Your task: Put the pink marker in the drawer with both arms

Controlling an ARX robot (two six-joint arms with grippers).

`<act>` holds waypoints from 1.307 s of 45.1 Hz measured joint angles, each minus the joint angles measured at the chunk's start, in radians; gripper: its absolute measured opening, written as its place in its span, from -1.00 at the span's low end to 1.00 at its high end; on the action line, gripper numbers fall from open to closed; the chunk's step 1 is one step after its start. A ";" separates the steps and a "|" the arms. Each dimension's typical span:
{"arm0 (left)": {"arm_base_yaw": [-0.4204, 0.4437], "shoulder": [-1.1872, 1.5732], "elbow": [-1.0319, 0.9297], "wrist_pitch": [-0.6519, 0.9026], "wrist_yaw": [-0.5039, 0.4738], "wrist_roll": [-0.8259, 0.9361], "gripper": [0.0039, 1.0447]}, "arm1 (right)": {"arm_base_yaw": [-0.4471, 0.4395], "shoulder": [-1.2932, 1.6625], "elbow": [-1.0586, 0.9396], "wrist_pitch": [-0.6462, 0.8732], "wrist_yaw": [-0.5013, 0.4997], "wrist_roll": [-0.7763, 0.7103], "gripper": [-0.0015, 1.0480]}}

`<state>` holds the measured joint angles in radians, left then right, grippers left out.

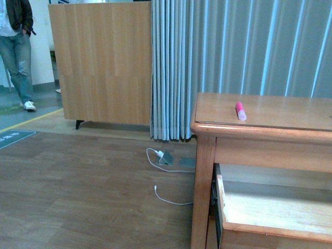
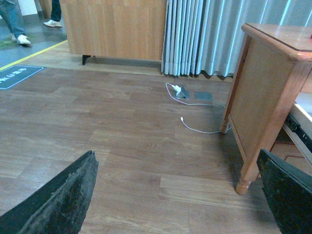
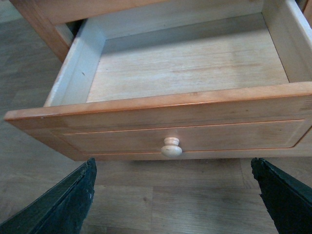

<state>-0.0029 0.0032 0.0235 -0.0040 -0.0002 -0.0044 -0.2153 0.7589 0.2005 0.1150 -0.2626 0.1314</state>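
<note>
On the table (image 1: 290, 110) lies the pink marker (image 1: 240, 111); the drawer (image 3: 195, 130) stands open

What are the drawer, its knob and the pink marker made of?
The drawer looks like wood: grain lines show, front slightly glossy, inside paler and bare. The knob seems pale, smooth wood. The marker is probably plastic, smooth bright pink, but too small to be sure.

The short pink marker (image 1: 240, 111) is laid on the wooden tabletop (image 1: 282, 110); the open light-brown wooden drawer (image 1: 270, 231) is set below it.
</note>
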 joint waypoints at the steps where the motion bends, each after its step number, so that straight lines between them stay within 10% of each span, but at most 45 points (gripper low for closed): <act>1: 0.000 0.000 0.000 0.000 0.000 0.000 0.89 | -0.011 -0.035 0.000 -0.029 -0.013 -0.003 0.84; 12: 0.000 0.000 0.000 0.000 0.000 0.000 0.89 | -0.131 -0.323 0.013 -0.263 -0.157 -0.010 0.84; 59: 0.000 0.000 0.000 0.000 0.000 0.000 0.89 | -0.134 -0.336 0.019 -0.270 -0.157 -0.002 0.84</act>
<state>-0.0029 0.0032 0.0235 -0.0040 -0.0002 -0.0044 -0.3492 0.4225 0.2195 -0.1551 -0.4198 0.1295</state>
